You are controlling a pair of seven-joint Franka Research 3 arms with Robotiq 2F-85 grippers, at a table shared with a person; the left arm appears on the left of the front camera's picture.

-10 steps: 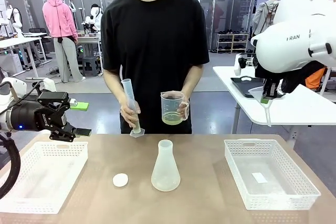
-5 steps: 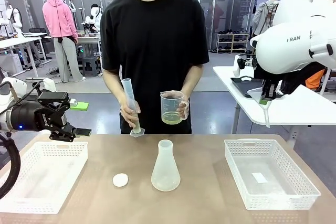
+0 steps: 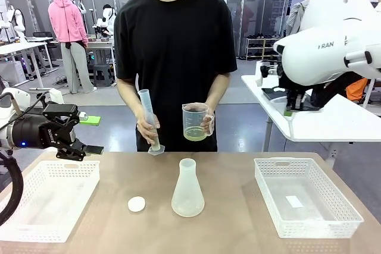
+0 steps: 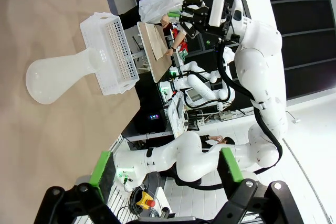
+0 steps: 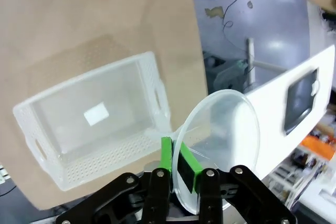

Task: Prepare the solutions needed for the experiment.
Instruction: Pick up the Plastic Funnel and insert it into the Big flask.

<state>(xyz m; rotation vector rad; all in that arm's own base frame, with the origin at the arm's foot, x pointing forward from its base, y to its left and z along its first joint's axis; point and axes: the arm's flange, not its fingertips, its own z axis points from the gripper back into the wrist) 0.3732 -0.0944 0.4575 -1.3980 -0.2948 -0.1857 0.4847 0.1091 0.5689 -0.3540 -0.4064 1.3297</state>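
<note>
**Finding.** Within the last second only your right arm moved. It swung toward the table's middle and took the right gripper (image 5: 177, 163) with it. Its fingers were pinched narrow on the rim of a clear funnel (image 5: 220, 140), and the wrist view showed the right-hand basket (image 5: 94, 169) below it.

Everything else kept its place. Your left gripper (image 4: 165, 166) hung near the far edge of the left-hand basket (image 3: 65, 165), with its fingers spread wide and nothing between them. The person stood as before, with one hand (image 3: 147, 130) round a measuring cylinder (image 3: 146, 108) and the other holding a beaker (image 3: 195, 114).

The solutions (image 3: 193, 134) lay in the bottom of that beaker, held off the table (image 3: 238, 218) behind the conical flask (image 3: 188, 190). The flask stood empty (as far as its frosted wall let me tell), near its white cap (image 3: 136, 204).

**Assessment.** The funnel appeared bound for the flask's mouth. No liquid had been poured, and the pour looked to wait on your seating the funnel.
</note>
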